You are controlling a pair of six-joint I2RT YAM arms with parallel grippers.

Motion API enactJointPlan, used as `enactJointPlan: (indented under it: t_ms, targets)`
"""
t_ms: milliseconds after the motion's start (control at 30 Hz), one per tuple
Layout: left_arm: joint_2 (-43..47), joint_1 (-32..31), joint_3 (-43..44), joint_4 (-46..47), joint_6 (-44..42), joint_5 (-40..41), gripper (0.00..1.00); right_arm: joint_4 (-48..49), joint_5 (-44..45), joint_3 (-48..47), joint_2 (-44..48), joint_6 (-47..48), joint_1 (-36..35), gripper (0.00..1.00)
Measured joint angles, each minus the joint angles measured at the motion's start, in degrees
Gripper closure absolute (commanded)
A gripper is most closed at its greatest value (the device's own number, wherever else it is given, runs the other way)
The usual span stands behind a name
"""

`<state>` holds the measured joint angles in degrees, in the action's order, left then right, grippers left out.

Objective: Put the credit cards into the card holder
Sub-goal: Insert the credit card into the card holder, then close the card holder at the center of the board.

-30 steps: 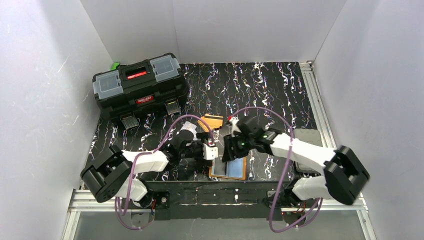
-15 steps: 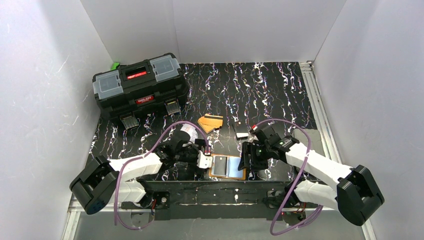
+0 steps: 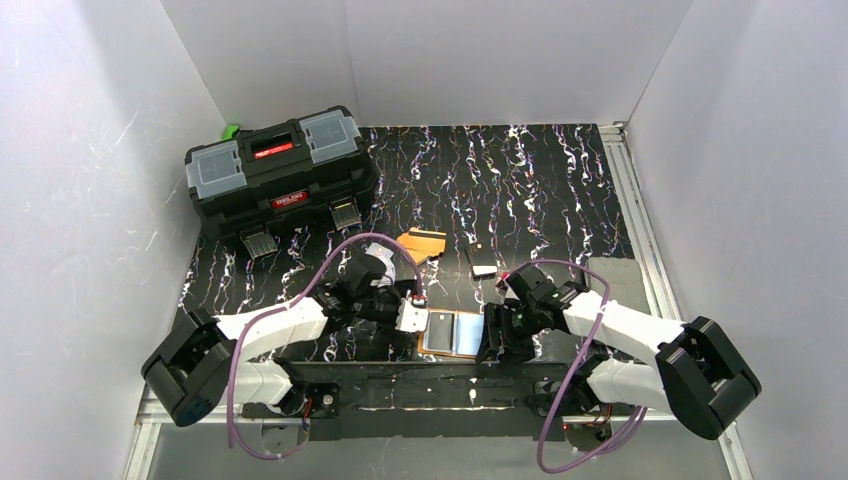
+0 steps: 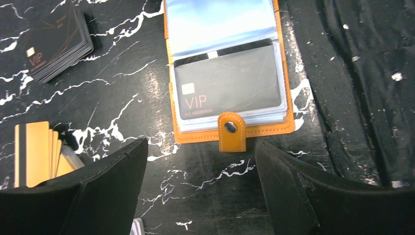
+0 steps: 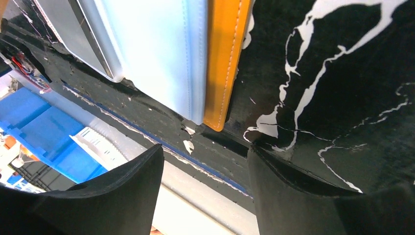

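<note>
- Nearer now, my right gripper (image 3: 497, 330) flanks the open card holder (image 4: 195, 136) at three o'clock; wide, empty, likely to steady it
- my left gripper (image 4: 200, 147) gapes empty at nine; credit cards (image 3: 422, 243) wait at twelve

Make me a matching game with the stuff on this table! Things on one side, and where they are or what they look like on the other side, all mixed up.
Things:
1. toolbox
2. card holder
3. orange cards
4. left claw

Descriptions:
A. open, holding nothing
B. fanned pile with a dark stripe
C. black, lid shut, at the far left
D. lying open, with a black VIP card in its sleeve

Pairs: 1-C, 2-D, 3-B, 4-A
</note>
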<state>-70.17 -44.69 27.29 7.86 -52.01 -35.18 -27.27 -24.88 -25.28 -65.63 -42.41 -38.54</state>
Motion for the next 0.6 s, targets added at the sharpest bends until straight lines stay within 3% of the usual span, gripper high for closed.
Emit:
enactJointPlan:
  t_ms: [133, 400, 600]
  targets:
    - [-2.1, 0.0, 2.0, -2.9, 0.2, -1.8, 0.22, 0.0, -0.1, -1.0, -1.1, 0.2, 0.0, 0.32]
    - [-8.7, -0.2, 7.1, -8.4, -1.0, -4.4, 0.33, 3.5, 4.8, -1.2, 2.1, 0.9, 2.9, 0.34]
    - [-12.0, -0.2, 9.6, -11.2, -1.9, -5.7, 0.49, 6.4, 6.6, -1.2, 2.1, 0.9, 3.3, 0.35]
